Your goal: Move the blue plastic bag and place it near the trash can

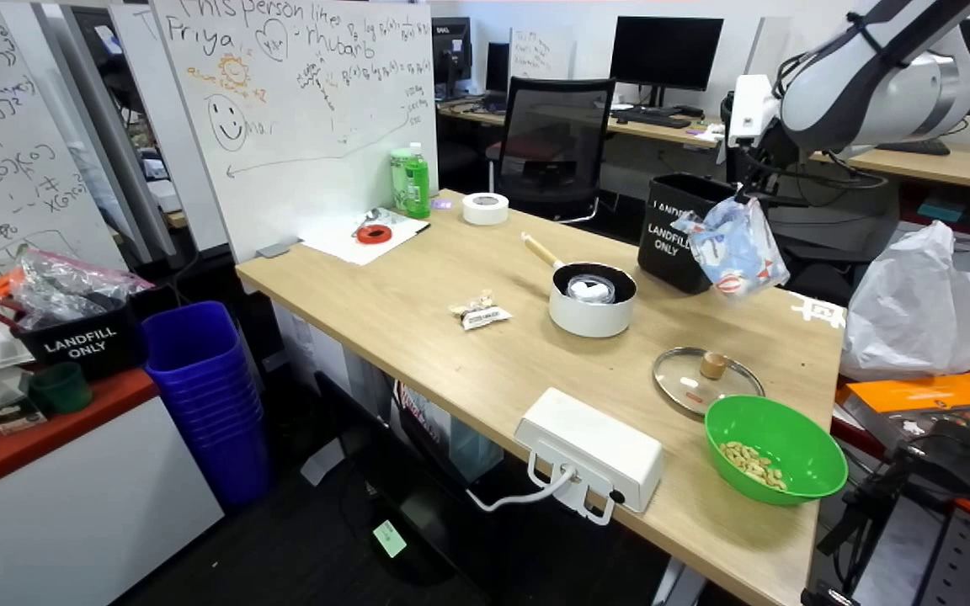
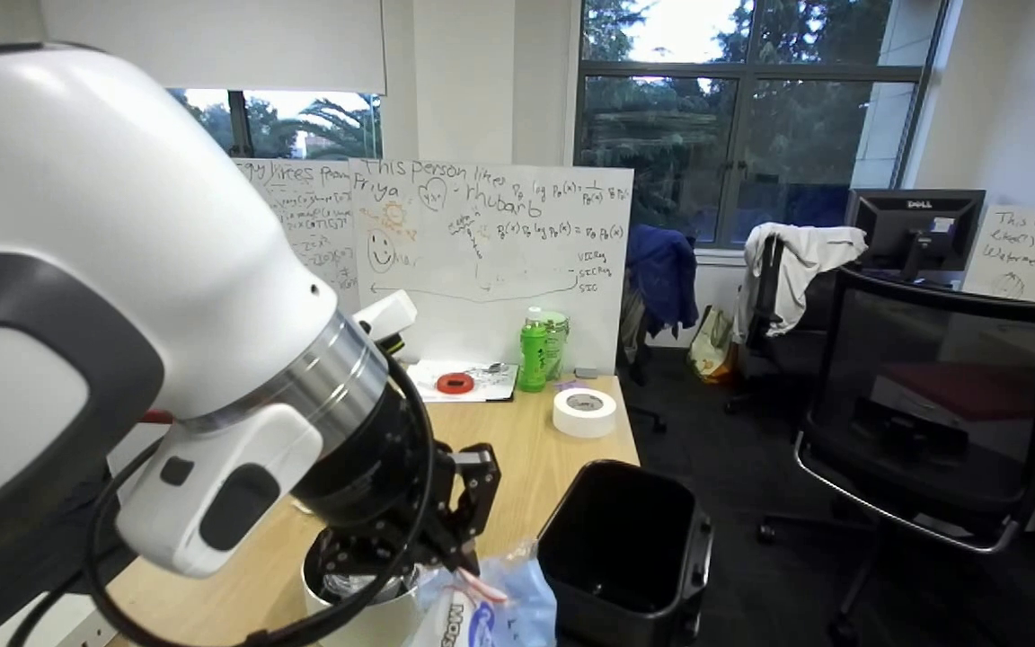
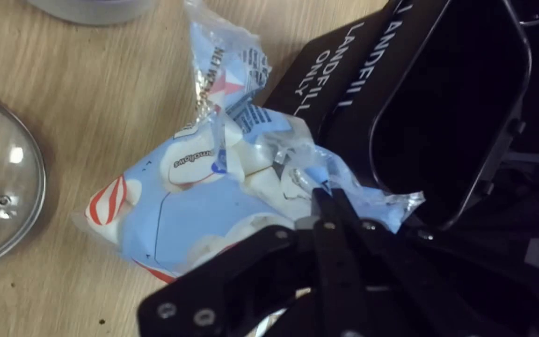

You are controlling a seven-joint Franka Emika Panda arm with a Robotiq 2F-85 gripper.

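Note:
The blue plastic bag point(image 1: 738, 252) is a clear-and-blue printed marshmallow bag, with white pieces visible inside in the wrist view point(image 3: 194, 210). My gripper point(image 3: 329, 193) is shut on its gathered edge, and the bag hangs from the fingertips over the table. It also shows at the bottom of an exterior view point(image 2: 490, 615), below the gripper point(image 2: 468, 562). The trash can point(image 1: 670, 240) is black, marked LANDFILL ONLY, and upright at the table's edge. The bag is right beside it and overlaps its wall in the wrist view point(image 3: 382, 75). The can's open top point(image 2: 625, 539) looks empty.
A white pot point(image 1: 590, 313) with a wooden handle stands near the can. A glass lid point(image 1: 677, 383) and a green bowl point(image 1: 822, 446) lie toward the near end. A white box point(image 1: 590, 446), a small packet point(image 1: 483, 315) and a tape roll point(image 1: 485, 209) are on the table.

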